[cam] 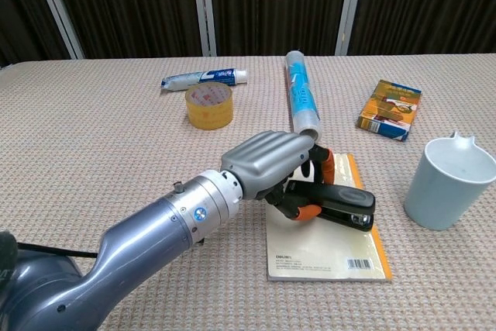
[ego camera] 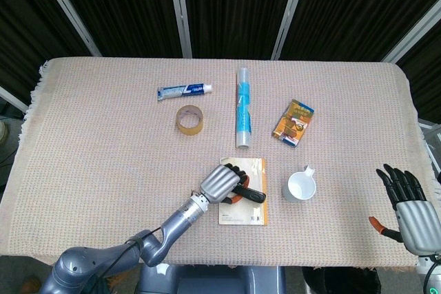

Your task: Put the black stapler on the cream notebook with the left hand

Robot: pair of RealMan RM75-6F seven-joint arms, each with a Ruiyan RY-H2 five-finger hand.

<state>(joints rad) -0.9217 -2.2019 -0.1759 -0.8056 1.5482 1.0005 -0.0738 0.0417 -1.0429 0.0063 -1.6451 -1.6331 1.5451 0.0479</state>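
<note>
One left hand (cam: 267,162) grips black stapler (cam: 337,205) over cream notebook (cam: 325,249); right hand (ego camera: 411,204) spread, empty.

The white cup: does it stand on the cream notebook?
No, the white cup stands on the tablecloth, to the right of the cream notebook and apart from it.

The cream notebook (cam: 325,247) carries the only print that can be read: in the chest view a small word that looks like "DELI" sits at its near left corner, with a barcode at its near right corner. Print on the toothpaste tube (cam: 203,77) and the orange box (cam: 390,109) is too small to read.
</note>
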